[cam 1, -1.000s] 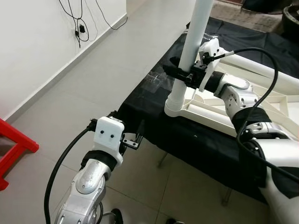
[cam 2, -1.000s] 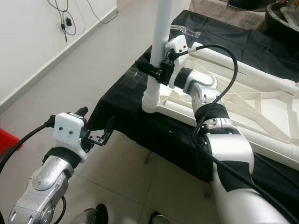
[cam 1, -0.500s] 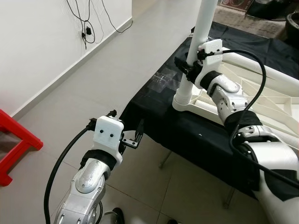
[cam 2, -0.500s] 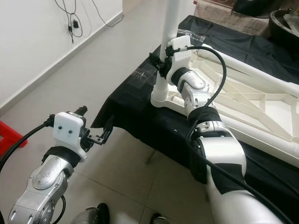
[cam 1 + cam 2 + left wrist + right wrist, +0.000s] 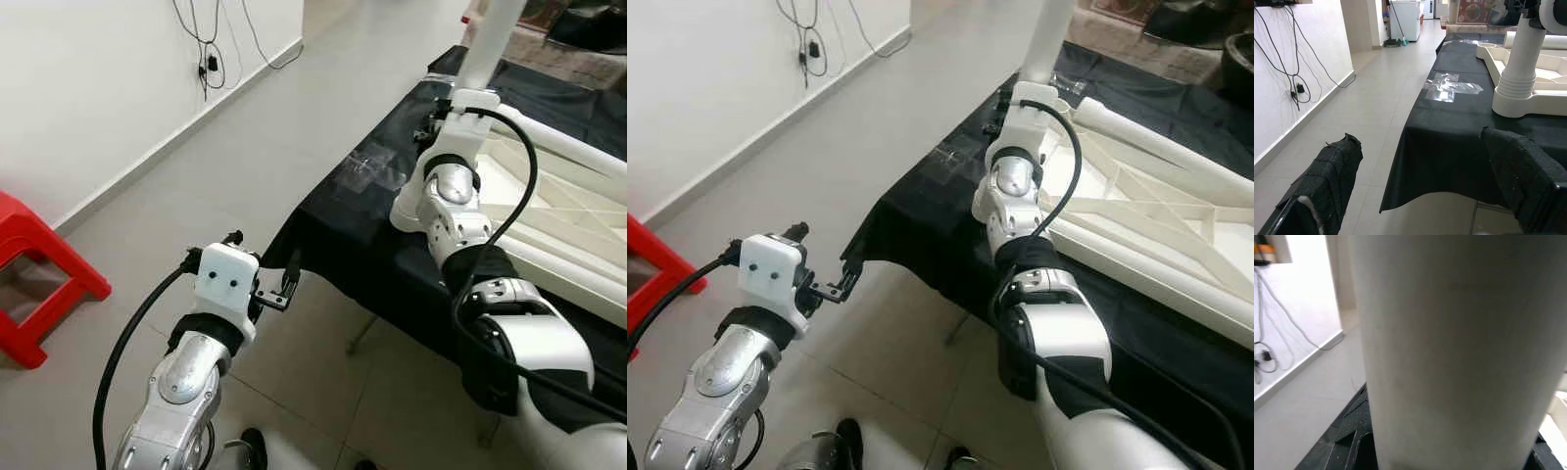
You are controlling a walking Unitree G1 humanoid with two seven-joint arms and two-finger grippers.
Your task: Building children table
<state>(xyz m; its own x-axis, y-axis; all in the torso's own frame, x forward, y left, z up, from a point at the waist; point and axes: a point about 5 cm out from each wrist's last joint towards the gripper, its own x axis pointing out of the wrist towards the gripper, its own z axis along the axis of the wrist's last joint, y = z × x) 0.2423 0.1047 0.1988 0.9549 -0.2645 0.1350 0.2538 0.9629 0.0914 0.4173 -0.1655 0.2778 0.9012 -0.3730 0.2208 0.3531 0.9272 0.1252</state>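
1. The right pincer is mostly hidden behind its own white wrist housing at the upright white leg. In the right wrist view the leg's smooth round surface sits hard against the lens with black finger parts at either side, but whether it is clenched on the leg I cannot tell.
2. The leg's top is cut off by the frame edge. Its ribbed collar seats into a round socket at the corner of the upturned white plastic table frame.
3. The frame lies on the bench, which is draped in black cloth. Its far end runs out of view.
4. The left pincer hangs released over the tiled floor, just off the bench's near corner. Its fingers are fabric-wrapped and spread apart.
5. Open floor stretches along the white wall, with a red stool partly cut off at the edge.
6. A crinkled clear tape patch lies on the cloth near the socket.
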